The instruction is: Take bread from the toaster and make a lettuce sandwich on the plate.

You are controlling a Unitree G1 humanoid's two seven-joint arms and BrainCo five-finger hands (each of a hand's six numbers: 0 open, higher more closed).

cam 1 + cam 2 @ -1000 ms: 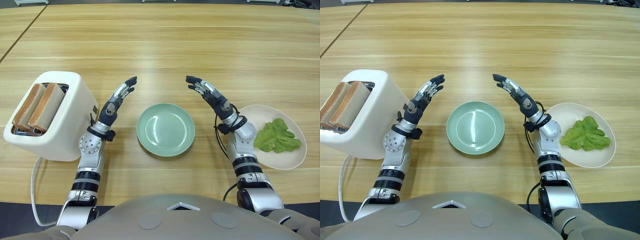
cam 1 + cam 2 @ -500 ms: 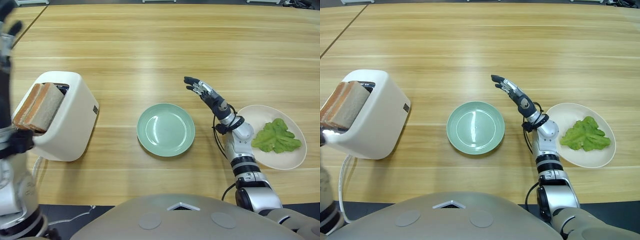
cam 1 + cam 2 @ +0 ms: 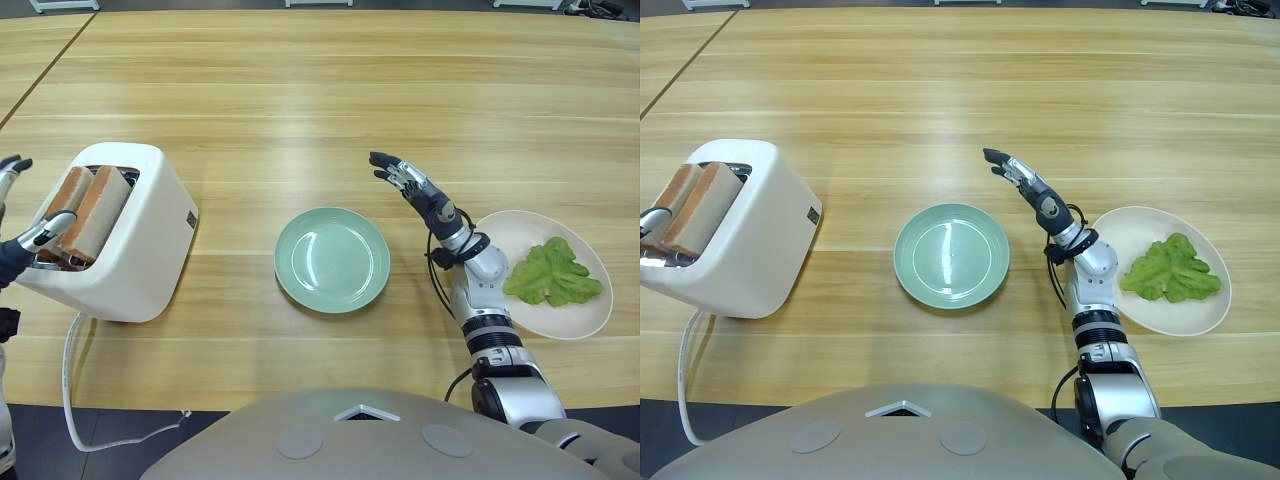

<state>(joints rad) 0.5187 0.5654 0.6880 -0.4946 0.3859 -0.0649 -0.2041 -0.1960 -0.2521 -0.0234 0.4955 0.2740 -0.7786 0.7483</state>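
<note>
Table [image 3: 300, 80]: left robot hand [image 3: 14, 250] (fingers spread) beside toaster [image 3: 140, 255].

Bright even overhead light, faint sheen on the table [image 3: 330, 90], edges bowed.

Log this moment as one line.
left hand: open, beside toaster | right hand: open, right of plate | bread: in toaster | lettuce: untouched

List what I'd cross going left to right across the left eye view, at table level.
toaster holding two bread slices → green plate → right hand → white plate with lettuce
</note>
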